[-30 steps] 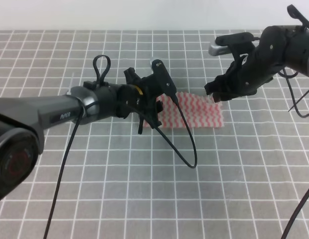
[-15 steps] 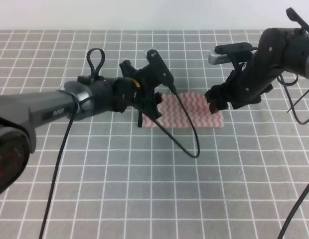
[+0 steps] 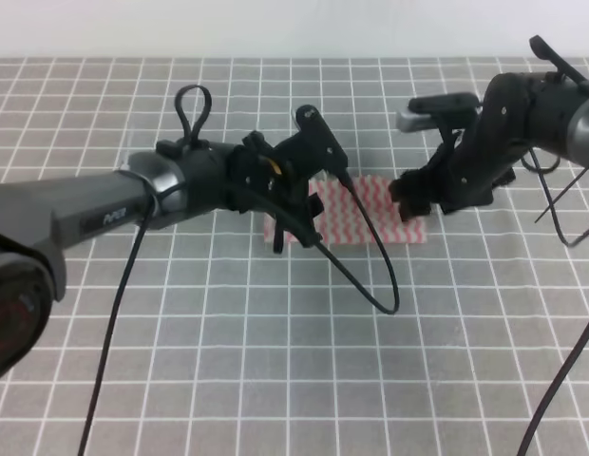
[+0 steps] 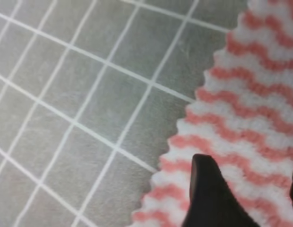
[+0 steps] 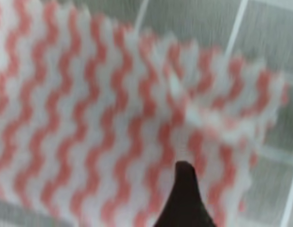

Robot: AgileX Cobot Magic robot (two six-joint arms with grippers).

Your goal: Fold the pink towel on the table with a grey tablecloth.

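The pink towel (image 3: 368, 205) lies flat on the table with a grey tablecloth (image 3: 275, 361), as a wide strip of pink-and-white zigzag. My left gripper (image 3: 293, 228) is low over the towel's left end. In the left wrist view its two black fingers (image 4: 210, 196) stand apart over the towel (image 4: 250, 109) near its pinked edge, with nothing held. My right gripper (image 3: 407, 201) is low at the towel's right end. The right wrist view shows one black fingertip (image 5: 184, 198) over the towel (image 5: 90, 118), which has a raised wrinkle near its right edge.
A black cable (image 3: 375, 280) loops down from the left arm over the cloth just in front of the towel. Thin cables (image 3: 560, 228) hang from the right arm at the right edge. Bare grid cloth (image 4: 90, 94) lies left of the towel.
Both grippers have come down closer to the towel. The left one shifted slightly right and lower onto the left end. The right one dropped to the right end.
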